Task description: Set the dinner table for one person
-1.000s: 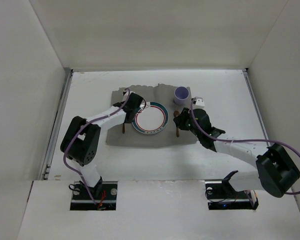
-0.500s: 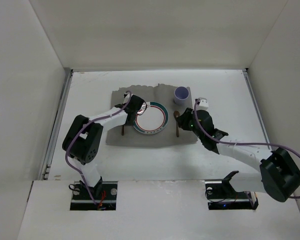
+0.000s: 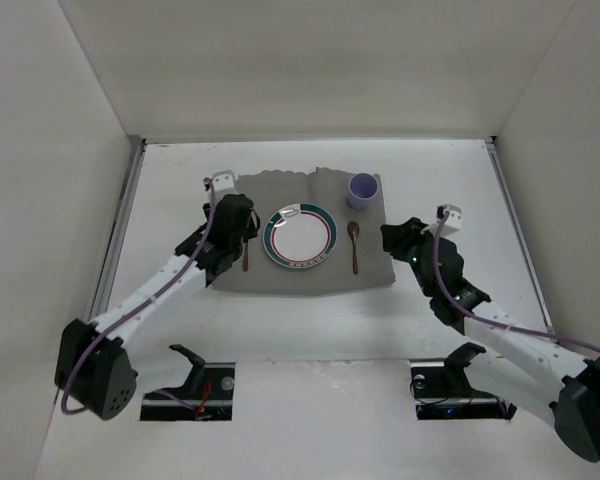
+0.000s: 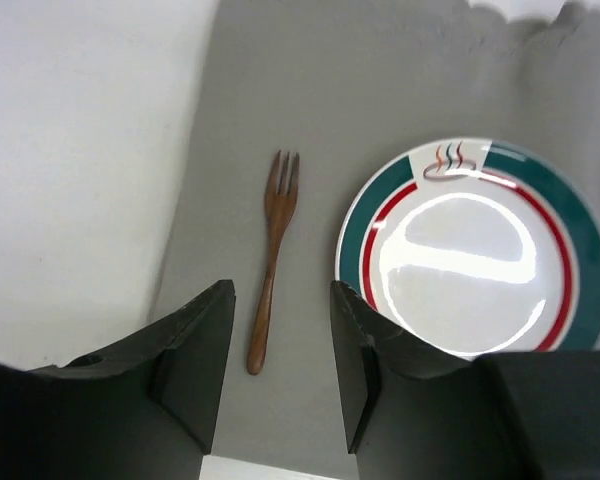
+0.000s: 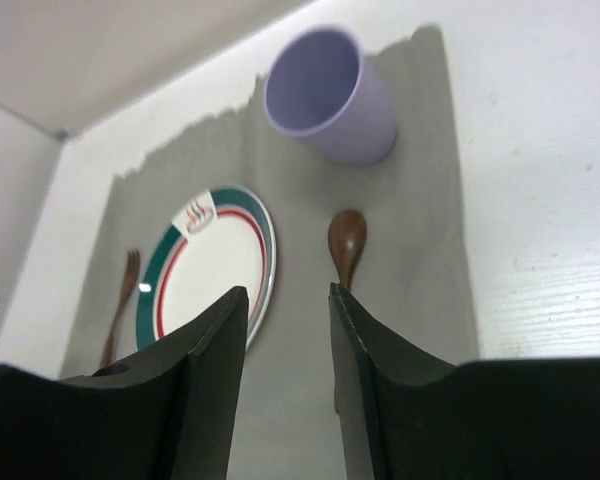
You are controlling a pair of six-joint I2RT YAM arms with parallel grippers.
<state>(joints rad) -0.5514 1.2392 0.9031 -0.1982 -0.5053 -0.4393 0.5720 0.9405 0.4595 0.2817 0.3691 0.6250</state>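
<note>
On the white dinner table [image 3: 430,170] lies a grey placemat [image 3: 300,278]. At its middle is a round plate [image 3: 300,236] with a teal and red rim. A wooden fork [image 4: 271,255] lies left of the plate and a wooden spoon [image 3: 354,245] lies right of it. A purple cup [image 5: 332,95] stands on the mat's far right corner. My left gripper [image 4: 280,290] hovers open and empty above the fork's handle end. My right gripper [image 5: 288,292] is open and empty too, raised near the mat's right edge, just right of the spoon.
White walls close the table in on the left, right and far sides. A metal rail [image 3: 115,250] runs along the left edge. Both arm bases [image 3: 190,385] sit at the near edge.
Both grippers have opened and risen higher over the mat, the left almost straight up, the right also toward the right. Fork and spoon now lie free beside the plate.
</note>
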